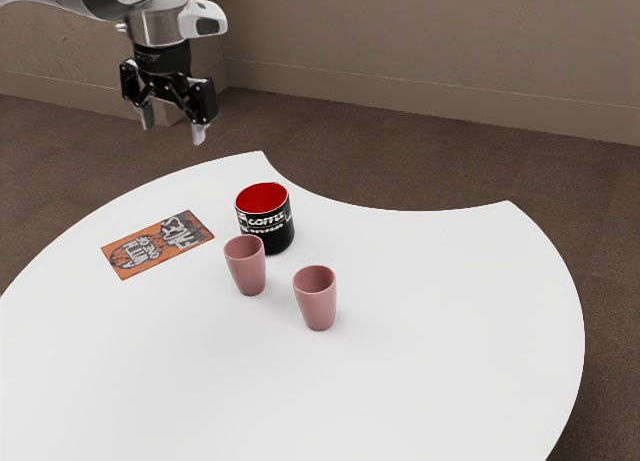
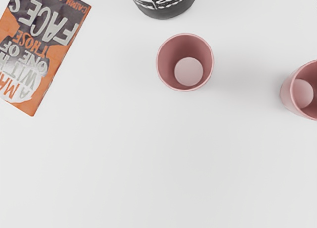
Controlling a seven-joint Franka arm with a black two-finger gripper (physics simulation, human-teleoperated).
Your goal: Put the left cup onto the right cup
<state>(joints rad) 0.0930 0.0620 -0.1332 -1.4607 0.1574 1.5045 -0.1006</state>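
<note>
Two pink cups stand upright on the white table (image 1: 420, 361). The left cup (image 1: 245, 264) (image 2: 185, 62) is just in front of a black mug. The right cup (image 1: 315, 297) (image 2: 300, 89) stands a short way toward the exterior view's right of it, apart from it. My gripper (image 1: 173, 127) hangs high above the table's far left edge, well up and away from both cups. It is open, with nothing between its fingers.
A black coffee mug (image 1: 265, 219) (image 2: 163, 2) with a red inside stands right behind the left cup. An orange and black book (image 1: 157, 243) (image 2: 35, 50) lies flat to the exterior view's left of the cups. Brown floor surrounds the table.
</note>
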